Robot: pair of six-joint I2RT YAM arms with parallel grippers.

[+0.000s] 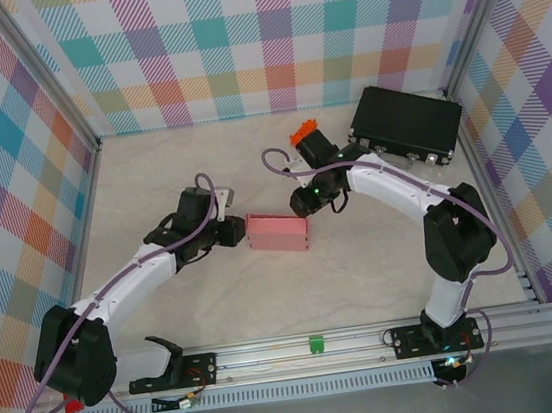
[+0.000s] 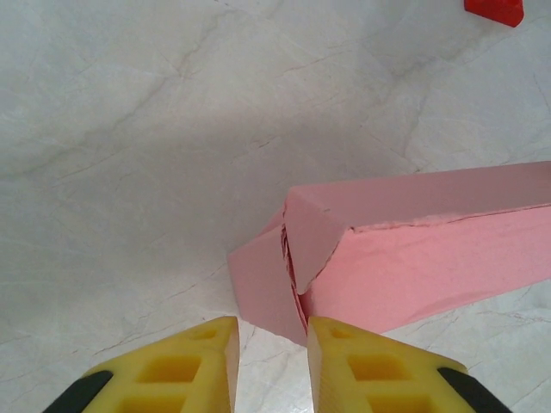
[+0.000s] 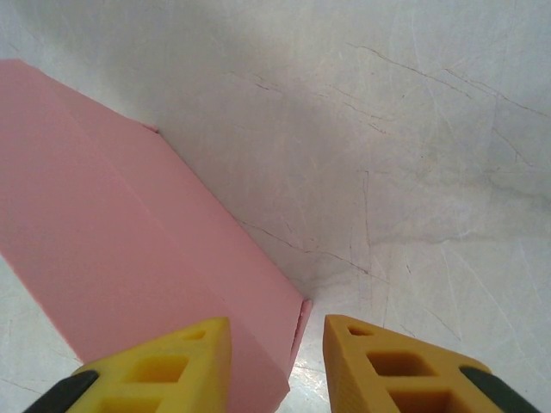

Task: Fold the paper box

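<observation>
Centrally on the pale marbled table [image 1: 385, 274], the pink thin-cardboard rectangular box [image 1: 277, 231] lies flat between both grippers. The left gripper [image 2: 271, 335] is unclenched, its fingers parted and empty, just short of the box's loosely tucked end flap. The right gripper [image 3: 277, 335] is likewise parted and grasps nothing, with the opposite end's corner reaching into its gap.

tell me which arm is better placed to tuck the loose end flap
Left, likely: the left claw sits at the box end where the flap gapes; the right claw faces the other end.
</observation>
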